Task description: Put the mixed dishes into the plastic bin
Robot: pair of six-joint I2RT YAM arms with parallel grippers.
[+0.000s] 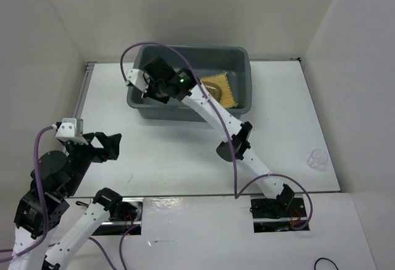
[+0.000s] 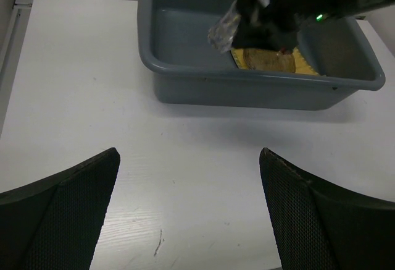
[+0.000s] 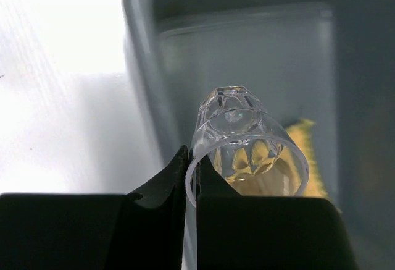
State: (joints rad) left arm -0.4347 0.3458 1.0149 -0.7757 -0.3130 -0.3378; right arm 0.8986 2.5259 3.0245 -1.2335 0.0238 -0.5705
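The dark grey plastic bin (image 1: 237, 57) stands at the back of the table. Inside it lies the square yellow woven mat (image 1: 226, 88) with a round brown saucer (image 1: 212, 88) on it. My right gripper (image 1: 143, 83) is above the bin's left end, shut on the rim of a tiny clear cup (image 1: 133, 77). In the right wrist view the cup (image 3: 247, 137) hangs over the bin's floor (image 3: 247, 54), its wall pinched between the fingers. Another clear cup (image 1: 318, 158) stands on the table at the right. My left gripper (image 1: 108, 146) is open and empty over the table's front left.
The left wrist view shows the bin's near wall (image 2: 259, 91), the held cup (image 2: 223, 30) and the mat (image 2: 305, 67) beyond my open left gripper (image 2: 189, 154). White walls enclose the table on three sides. A metal rail (image 1: 81, 94) runs along the left edge.
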